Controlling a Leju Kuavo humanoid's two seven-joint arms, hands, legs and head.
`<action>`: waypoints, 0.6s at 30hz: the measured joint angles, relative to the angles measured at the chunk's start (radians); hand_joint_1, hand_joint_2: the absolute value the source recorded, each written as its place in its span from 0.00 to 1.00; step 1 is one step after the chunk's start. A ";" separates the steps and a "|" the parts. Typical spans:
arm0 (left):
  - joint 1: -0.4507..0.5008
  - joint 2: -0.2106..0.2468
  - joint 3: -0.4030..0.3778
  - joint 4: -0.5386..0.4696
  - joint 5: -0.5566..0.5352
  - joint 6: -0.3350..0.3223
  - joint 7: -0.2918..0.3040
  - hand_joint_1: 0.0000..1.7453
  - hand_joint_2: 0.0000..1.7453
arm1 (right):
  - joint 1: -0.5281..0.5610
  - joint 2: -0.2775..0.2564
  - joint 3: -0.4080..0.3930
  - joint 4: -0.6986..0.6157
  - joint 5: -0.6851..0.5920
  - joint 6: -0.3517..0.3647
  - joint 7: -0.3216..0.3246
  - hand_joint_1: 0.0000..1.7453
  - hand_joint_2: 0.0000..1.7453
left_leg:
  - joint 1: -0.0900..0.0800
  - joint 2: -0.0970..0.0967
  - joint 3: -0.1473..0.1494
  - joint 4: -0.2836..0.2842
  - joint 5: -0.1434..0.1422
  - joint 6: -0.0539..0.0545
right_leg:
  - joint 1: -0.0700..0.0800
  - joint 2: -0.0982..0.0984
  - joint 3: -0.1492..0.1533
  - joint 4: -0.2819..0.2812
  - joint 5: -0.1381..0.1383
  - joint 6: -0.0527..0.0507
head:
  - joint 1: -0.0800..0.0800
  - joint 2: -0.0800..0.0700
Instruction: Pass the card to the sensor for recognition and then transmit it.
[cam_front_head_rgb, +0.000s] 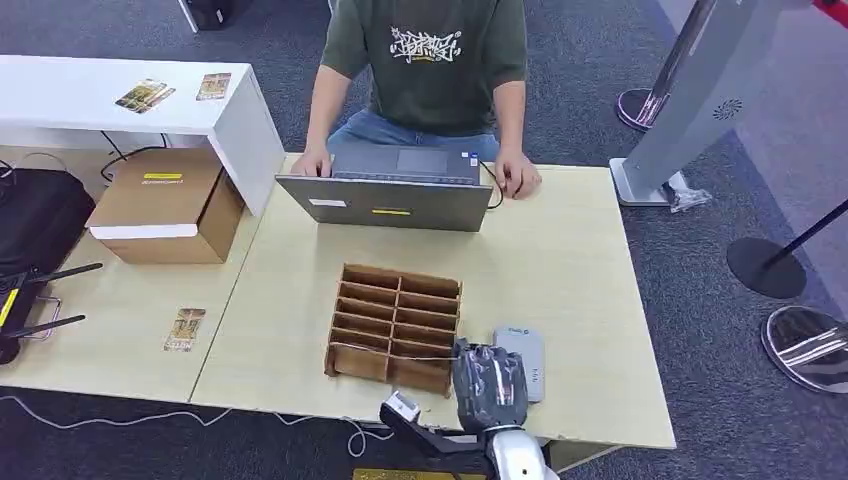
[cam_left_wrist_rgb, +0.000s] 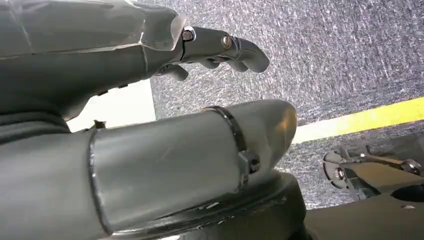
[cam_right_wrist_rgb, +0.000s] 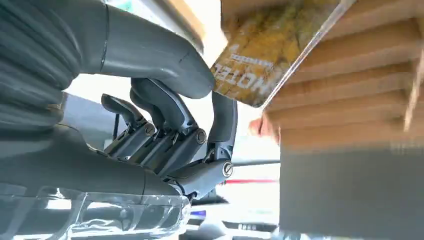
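My right hand (cam_front_head_rgb: 489, 386) hovers over the table's near edge, between the wooden divider box (cam_front_head_rgb: 395, 325) and the flat grey sensor (cam_front_head_rgb: 524, 357), partly covering the sensor's near left side. In the right wrist view its thumb and a finger (cam_right_wrist_rgb: 222, 122) pinch a yellow-brown card (cam_right_wrist_rgb: 265, 55) printed with "MOTEL", held in front of the divider box's (cam_right_wrist_rgb: 345, 75) wooden slats. My left hand (cam_left_wrist_rgb: 215, 47) hangs over grey carpet, fingers apart and holding nothing.
A person sits at the far side with hands on either side of a grey laptop (cam_front_head_rgb: 400, 188). A cardboard box (cam_front_head_rgb: 168, 205) and a loose card (cam_front_head_rgb: 185, 328) lie at the left. More cards (cam_front_head_rgb: 145, 95) rest on a white shelf. Black antennas (cam_front_head_rgb: 50, 275) poke in at the left edge.
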 joint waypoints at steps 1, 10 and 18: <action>0.000 0.000 0.000 0.000 -0.003 0.000 0.002 0.00 0.00 | 0.003 0.000 -0.003 -0.018 0.010 -0.020 -0.006 1.00 1.00 | 0.000 0.000 0.000 0.000 0.000 0.000 | 0.000 0.000 0.000 0.000 0.000 0.000 | 0.000 0.000; -0.005 0.000 -0.003 0.000 -0.020 -0.013 0.003 0.00 0.00 | 0.029 0.000 -0.024 -0.141 0.014 -0.072 -0.035 1.00 1.00 | 0.000 0.000 0.000 0.000 0.000 0.000 | 0.000 0.000 0.000 0.000 0.000 0.000 | 0.000 0.000; -0.013 0.000 -0.012 0.000 -0.026 -0.018 0.010 0.00 0.00 | 0.034 0.010 -0.040 -0.157 0.015 -0.079 -0.043 1.00 1.00 | 0.000 0.000 0.000 0.000 0.000 0.000 | 0.000 0.000 0.000 0.000 0.000 0.000 | 0.000 0.000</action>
